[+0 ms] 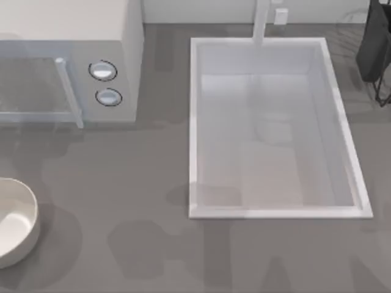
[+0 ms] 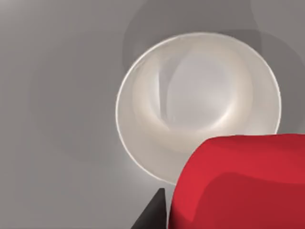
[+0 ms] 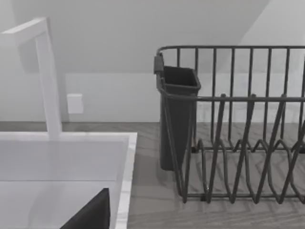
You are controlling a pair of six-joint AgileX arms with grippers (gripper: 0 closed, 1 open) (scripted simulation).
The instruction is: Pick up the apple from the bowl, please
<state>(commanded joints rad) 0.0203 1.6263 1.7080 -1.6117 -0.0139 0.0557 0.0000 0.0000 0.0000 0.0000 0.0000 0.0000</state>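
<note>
The red apple [image 2: 243, 176] hangs close under the left wrist camera, above the cream bowl [image 2: 143, 143], whose smooth inside holds nothing. My left gripper [image 2: 228, 214] is shut on the apple; one dark fingertip [image 2: 153, 214] shows beside the fruit and the other is hidden behind it. In the top view the bowl [image 1: 27, 232] sits at the table's left edge. My right gripper [image 3: 93, 214] shows as a dark tip at the bottom of its own wrist view.
A large white sink [image 1: 275, 212] with a faucet [image 3: 47, 81] takes up the table's right half. A microwave [image 1: 67, 73] stands at the back left. A dark dish rack [image 3: 238, 143] with a cutlery holder [image 3: 178, 114] stands right of the sink.
</note>
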